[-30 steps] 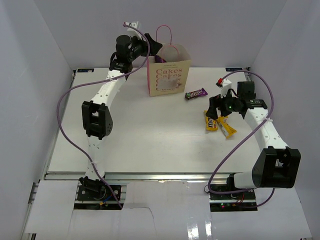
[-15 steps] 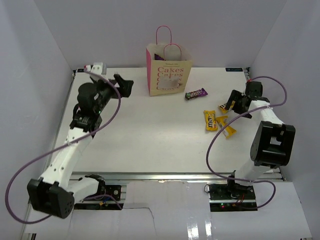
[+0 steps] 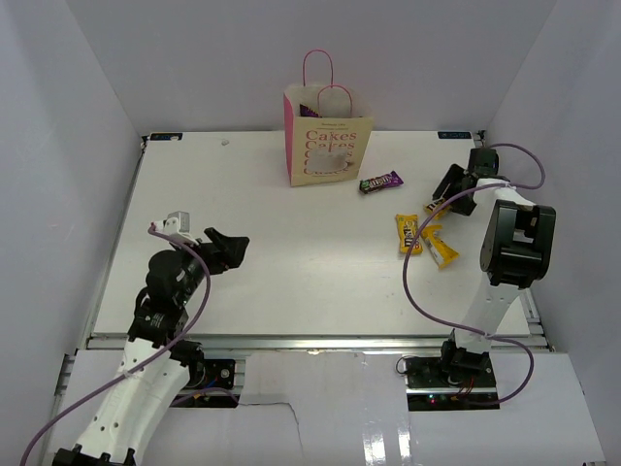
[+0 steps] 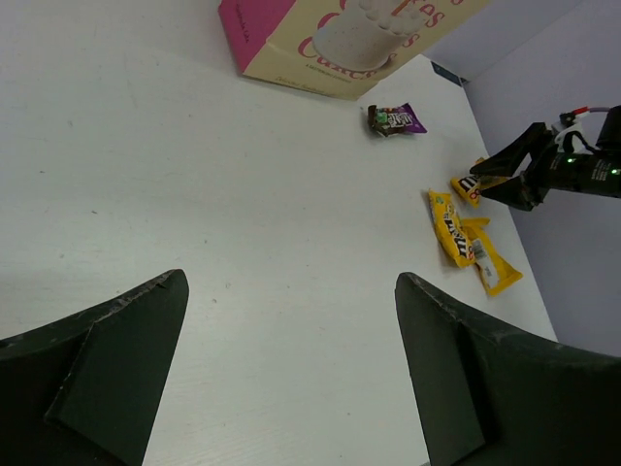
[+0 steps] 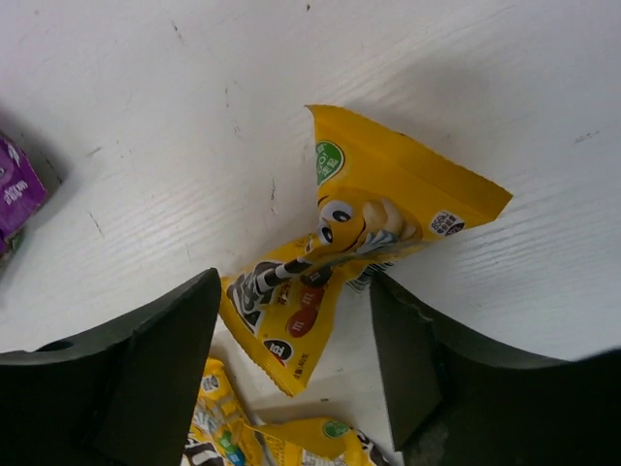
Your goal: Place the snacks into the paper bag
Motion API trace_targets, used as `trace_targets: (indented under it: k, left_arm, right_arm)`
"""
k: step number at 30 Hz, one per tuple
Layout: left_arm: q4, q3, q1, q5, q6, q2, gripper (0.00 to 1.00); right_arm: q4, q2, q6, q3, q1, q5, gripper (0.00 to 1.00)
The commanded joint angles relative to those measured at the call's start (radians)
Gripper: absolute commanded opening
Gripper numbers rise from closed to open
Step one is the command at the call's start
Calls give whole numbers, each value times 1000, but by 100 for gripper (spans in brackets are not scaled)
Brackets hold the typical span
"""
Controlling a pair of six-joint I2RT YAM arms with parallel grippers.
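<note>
The paper bag (image 3: 327, 146) stands upright at the back middle, and a bit of purple-blue wrapper (image 3: 310, 111) shows in its open top. The dark candy bar (image 3: 379, 182) lies just right of the bag. Two yellow packets (image 3: 408, 233) (image 3: 440, 247) lie together further right. My right gripper (image 3: 442, 197) is open low over the third yellow packet (image 5: 359, 238), its jaws standing either side of it. My left gripper (image 3: 229, 248) is open and empty over the near left of the table. In the left wrist view the bag (image 4: 340, 39), bar (image 4: 395, 118) and packets (image 4: 452, 228) lie far ahead.
White walls close in the table on the left, back and right. The right arm's purple cable (image 3: 417, 291) loops over the table's right side. The right arm is folded close to the right wall.
My left arm has pulled back from the bag's top to the near left of the table. My right gripper has moved from above the two packets to the third packet further back right.
</note>
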Motion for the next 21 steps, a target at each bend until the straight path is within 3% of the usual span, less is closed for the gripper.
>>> trace_targets:
  k: [1, 5, 12, 18, 21]
  left_arm:
    - [-19, -21, -2, -4, -80, -37, 98]
    - [-22, -16, 0, 21, -83, -8, 98]
    - [-8, -18, -2, 50, -77, 12, 98]
    - [70, -45, 0, 105, -83, 54, 98]
    - [104, -47, 0, 136, -89, 98, 98]
  right_arm:
    - [59, 20, 20, 14, -10, -8, 67]
    - [65, 17, 14, -15, -25, -50, 35]
    - [195, -162, -154, -124, -35, -178, 8]
    - [157, -267, -490, -6, 2, -638, 8]
    - [99, -270, -639, 133, 86, -682, 8]
